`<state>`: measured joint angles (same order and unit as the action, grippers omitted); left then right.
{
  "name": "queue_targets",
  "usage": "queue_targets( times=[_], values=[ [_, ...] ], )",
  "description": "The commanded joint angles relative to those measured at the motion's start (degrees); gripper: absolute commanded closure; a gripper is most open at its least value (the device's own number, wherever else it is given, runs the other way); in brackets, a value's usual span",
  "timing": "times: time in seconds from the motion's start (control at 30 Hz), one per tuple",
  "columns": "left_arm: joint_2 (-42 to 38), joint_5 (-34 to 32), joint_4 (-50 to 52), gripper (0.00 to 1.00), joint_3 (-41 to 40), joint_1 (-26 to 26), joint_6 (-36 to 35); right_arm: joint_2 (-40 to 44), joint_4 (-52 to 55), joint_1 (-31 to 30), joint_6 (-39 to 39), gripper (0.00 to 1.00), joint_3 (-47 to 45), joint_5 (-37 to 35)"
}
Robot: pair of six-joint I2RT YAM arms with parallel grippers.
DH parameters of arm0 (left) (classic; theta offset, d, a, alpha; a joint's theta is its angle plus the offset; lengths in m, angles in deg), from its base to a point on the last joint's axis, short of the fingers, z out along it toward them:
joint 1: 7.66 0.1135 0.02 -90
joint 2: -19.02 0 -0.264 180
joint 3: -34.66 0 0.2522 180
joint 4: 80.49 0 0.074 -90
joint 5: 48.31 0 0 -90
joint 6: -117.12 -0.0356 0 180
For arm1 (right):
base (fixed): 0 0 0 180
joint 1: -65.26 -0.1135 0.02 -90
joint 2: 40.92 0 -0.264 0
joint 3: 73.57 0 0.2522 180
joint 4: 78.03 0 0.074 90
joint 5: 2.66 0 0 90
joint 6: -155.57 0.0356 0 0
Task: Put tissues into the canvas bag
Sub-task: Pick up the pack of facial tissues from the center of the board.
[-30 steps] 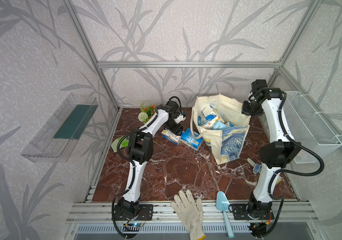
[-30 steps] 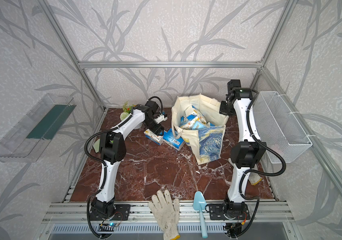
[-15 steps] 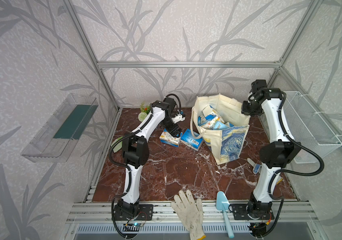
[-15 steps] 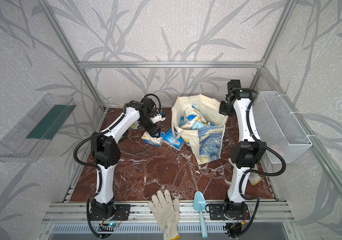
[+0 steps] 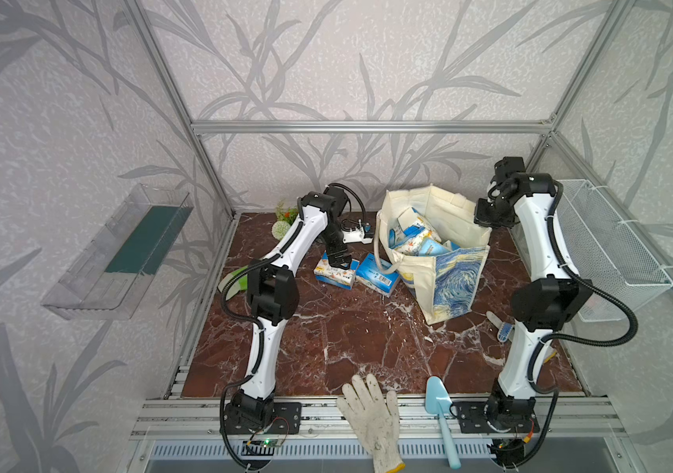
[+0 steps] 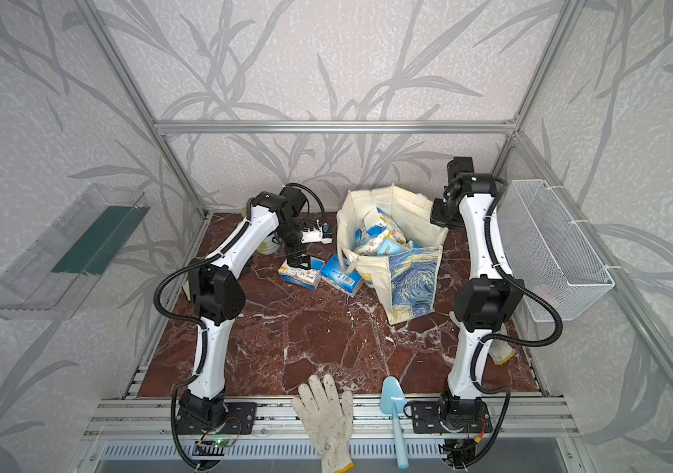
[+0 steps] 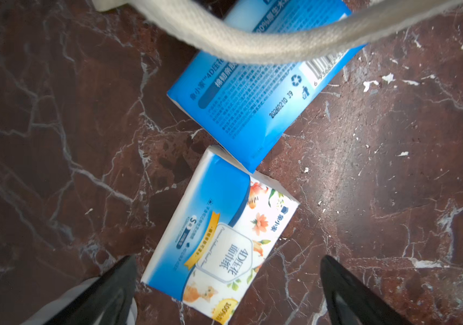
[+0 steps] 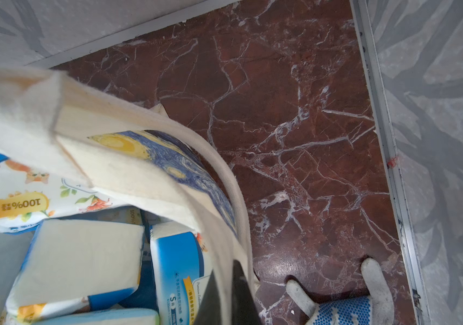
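Observation:
The canvas bag point(image 5: 449, 278) point(image 6: 412, 282) stands open at the back of the marble table, with several tissue packs point(image 5: 412, 239) point(image 8: 78, 259) inside. Two more tissue packs lie on the table just left of it: a cartoon-print pack point(image 5: 335, 273) point(image 7: 219, 247) and a blue barcode pack point(image 5: 379, 279) point(image 7: 253, 98), which lies partly under a bag handle point(image 7: 253, 45). My left gripper point(image 5: 337, 259) point(image 7: 227, 261) hangs open over the cartoon pack, a finger on either side and clear of it. My right gripper point(image 5: 484, 219) point(image 8: 226, 295) is shut on the bag's rim point(image 8: 140, 174).
A white work glove point(image 5: 371, 409) and a light blue trowel point(image 5: 441, 409) lie at the front edge. A wire mesh basket point(image 5: 613, 245) hangs on the right wall, a clear shelf point(image 5: 122, 254) on the left. A small plant point(image 5: 285, 221) sits at the back. A blue-dotted glove point(image 8: 345, 309) lies by the right arm.
My left arm has risen a little over the cartoon pack, and its jaws have opened wider. The right arm and the bag have stayed put.

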<state>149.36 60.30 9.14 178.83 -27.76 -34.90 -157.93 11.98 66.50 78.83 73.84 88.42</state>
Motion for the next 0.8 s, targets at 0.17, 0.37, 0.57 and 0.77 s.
queue_targets(
  times=[0.17,0.37,0.57,0.77],
  values=[
    [2.47,1.26,3.69,0.01,0.67,1.90,-16.09,-1.81,0.43,0.33,-1.13,0.92,-0.31,0.62],
    [4.82,0.66,3.13,0.01,1.05,2.70,-18.86,-1.70,0.13,0.46,-1.17,0.92,-0.59,0.95],
    [8.04,0.01,4.53,0.01,4.44,2.61,-18.23,-1.81,0.26,0.52,-1.34,0.92,-0.59,0.86],
    [7.93,-1.19,3.37,0.01,1.31,2.61,-18.77,-1.64,-0.09,0.61,-1.30,0.92,-1.23,0.85]
  ],
)
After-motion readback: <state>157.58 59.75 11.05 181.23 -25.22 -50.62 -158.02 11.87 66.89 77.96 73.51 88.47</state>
